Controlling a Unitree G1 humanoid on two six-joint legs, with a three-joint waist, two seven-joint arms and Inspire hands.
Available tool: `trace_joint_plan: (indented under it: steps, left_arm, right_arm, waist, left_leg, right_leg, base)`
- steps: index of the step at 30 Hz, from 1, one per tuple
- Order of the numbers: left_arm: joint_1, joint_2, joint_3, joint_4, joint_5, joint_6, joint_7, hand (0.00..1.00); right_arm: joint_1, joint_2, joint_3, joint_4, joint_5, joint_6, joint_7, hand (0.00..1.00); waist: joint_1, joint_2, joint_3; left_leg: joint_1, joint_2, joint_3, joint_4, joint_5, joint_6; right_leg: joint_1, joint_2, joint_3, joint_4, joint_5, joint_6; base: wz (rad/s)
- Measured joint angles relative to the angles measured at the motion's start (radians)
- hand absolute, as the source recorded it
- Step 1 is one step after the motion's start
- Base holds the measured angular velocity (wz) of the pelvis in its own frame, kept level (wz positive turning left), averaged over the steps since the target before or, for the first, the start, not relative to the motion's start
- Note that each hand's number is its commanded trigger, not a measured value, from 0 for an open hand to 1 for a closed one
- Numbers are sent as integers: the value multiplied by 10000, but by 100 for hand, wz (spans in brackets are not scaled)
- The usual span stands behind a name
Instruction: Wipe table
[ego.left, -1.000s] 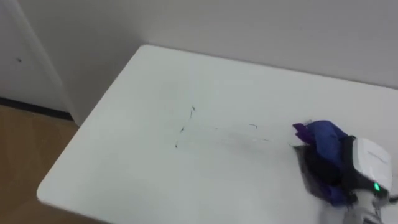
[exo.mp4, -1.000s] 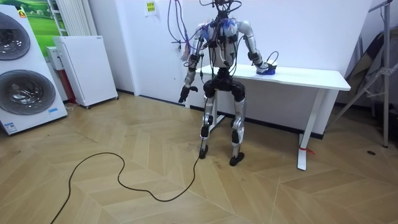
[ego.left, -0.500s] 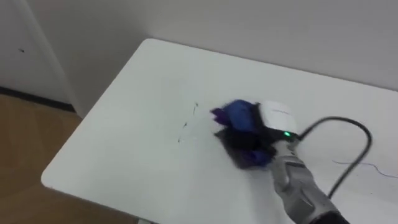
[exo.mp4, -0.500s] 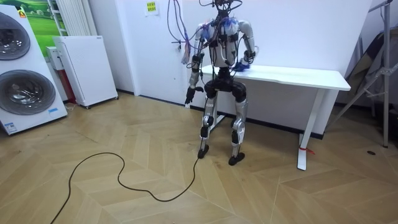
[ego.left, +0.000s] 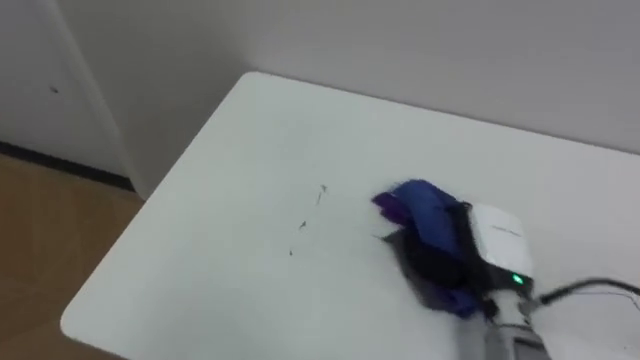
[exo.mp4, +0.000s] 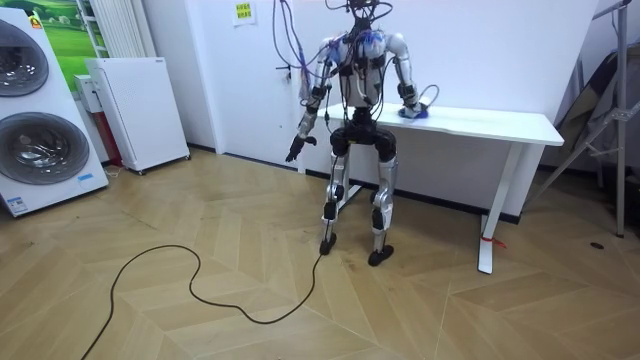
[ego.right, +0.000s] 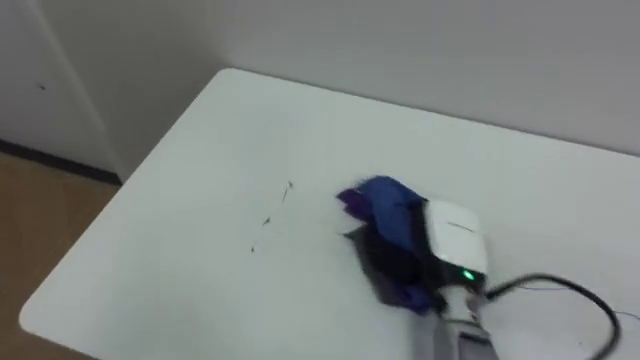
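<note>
Where thin dark scribbles (ego.left: 322, 190) mark the white rectangular table (ego.left: 200, 250), the right robot hand (ego.left: 435, 262) grips a crumpled blue-purple cloth (ego.left: 420, 202) just beside them. The left robot hand (exo.mp4: 292, 155) hangs at the robot's side, open.
</note>
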Motion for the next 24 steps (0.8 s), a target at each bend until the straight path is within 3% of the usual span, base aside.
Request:
trace_joint_plan:
  steps: [2,6,9,12,14,15,16,20,24]
  left_arm:
    - [4,44,7,-36,48,-131,40,0]
    - [4,-159,-221,-77,-33,-119,34,0]
    - [-57,-216,-847,-131,-35,-109,25,0]
    - [-117,-282,-1407,-48,-48,-24,17,0]
    - [-91,-317,-1619,23,-68,179,-11,0]
    - [-100,-324,-1614,27,-83,220,-17,0]
    - [-124,-339,-1622,17,-97,315,-44,0]
    - [-190,-459,-1804,-82,-57,479,-374,0]
    - [67,-458,-1807,-53,-198,757,-602,0]
  right_arm:
    - [180,-233,-753,677,612,-70,-339,100]
    - [147,-430,-1008,933,997,118,-133,100]
    - [-267,-425,-849,841,1253,746,434,100]
    - [-741,-372,-496,529,1411,1678,1136,100]
    - [-1223,-341,382,-87,1293,2266,2046,100]
    - [-1341,-224,715,-286,1293,2364,2284,100]
    - [-1640,-94,1440,-694,1259,2458,2728,100]
    - [-3249,659,2942,-871,190,2291,3989,100]
    - [-3590,862,2983,-737,-324,2120,4274,100]
  waist:
    - [-69,-63,-29]
    - [-201,-32,-49]
    - [-105,84,-88]
    - [270,162,-55]
    - [743,141,3]
    - [867,210,-35]
    - [1010,171,5]
    - [1614,237,172]
    - [1773,247,172]
  left_leg:
    - [10,0,158,6,-1,1]
    - [-14,23,229,92,-3,5]
    - [46,79,286,111,-32,49]
    - [45,66,271,105,-61,97]
    - [-3,50,259,104,-61,103]
    - [-55,54,241,115,-59,106]
    - [-200,47,57,147,-46,126]
    - [-524,-35,-446,163,41,185]
    - [-653,-171,-731,240,79,242]
  right_leg:
    - [-41,0,4,-10,7,12]
    - [-29,3,-17,17,19,22]
    - [-41,21,-15,163,26,-12]
    - [-118,55,231,269,107,-106]
    - [-467,140,555,427,160,-194]
    - [-562,157,575,465,179,-225]
    - [-700,196,561,477,222,-294]
    - [-1045,233,534,581,230,-387]
    - [-1055,37,228,724,87,-255]
  base:
    - [-23]
    - [-2]
    - [6]
    - [-23]
    - [-50]
    - [-36]
    - [-13]
    - [13]
    - [33]
